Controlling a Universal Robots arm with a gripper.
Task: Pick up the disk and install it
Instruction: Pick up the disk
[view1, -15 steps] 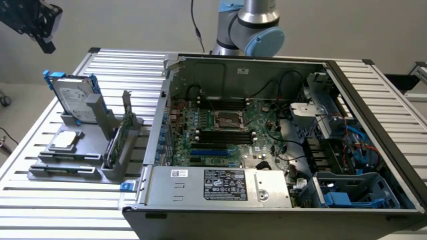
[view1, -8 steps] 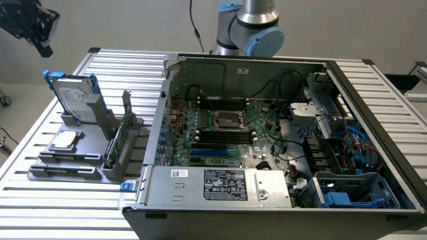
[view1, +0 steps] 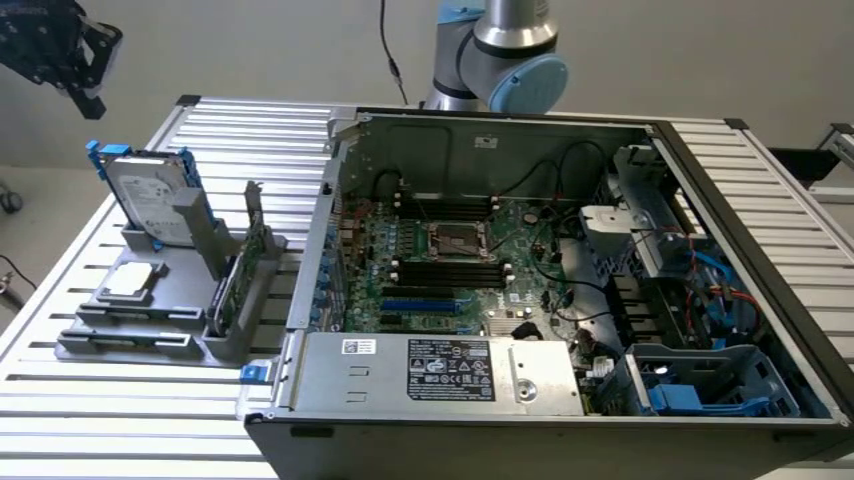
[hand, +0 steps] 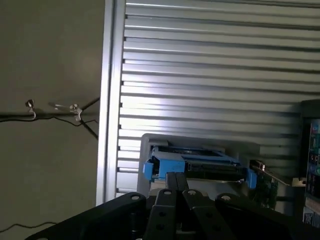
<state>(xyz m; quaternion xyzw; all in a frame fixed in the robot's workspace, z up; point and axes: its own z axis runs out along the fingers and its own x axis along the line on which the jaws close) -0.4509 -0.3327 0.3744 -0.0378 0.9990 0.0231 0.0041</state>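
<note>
Closed and empty, the pincer (view1: 67, 58) hangs well above the disk (view1: 144, 193), which stands upright in a grey rack (view1: 230, 325) beside the computer case (view1: 507, 135). A good approach centres squarely over the disk's top edge.

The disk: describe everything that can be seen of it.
The disk is a flat silver-grey metal drive with a white label on its face and blue plastic rails along its edges. It stands on edge, slotted in a grey stand on the slatted table, at the exterior view's left of the open computer case. The stand holds it; the gripper hangs above it, shut, apart from it.
</note>
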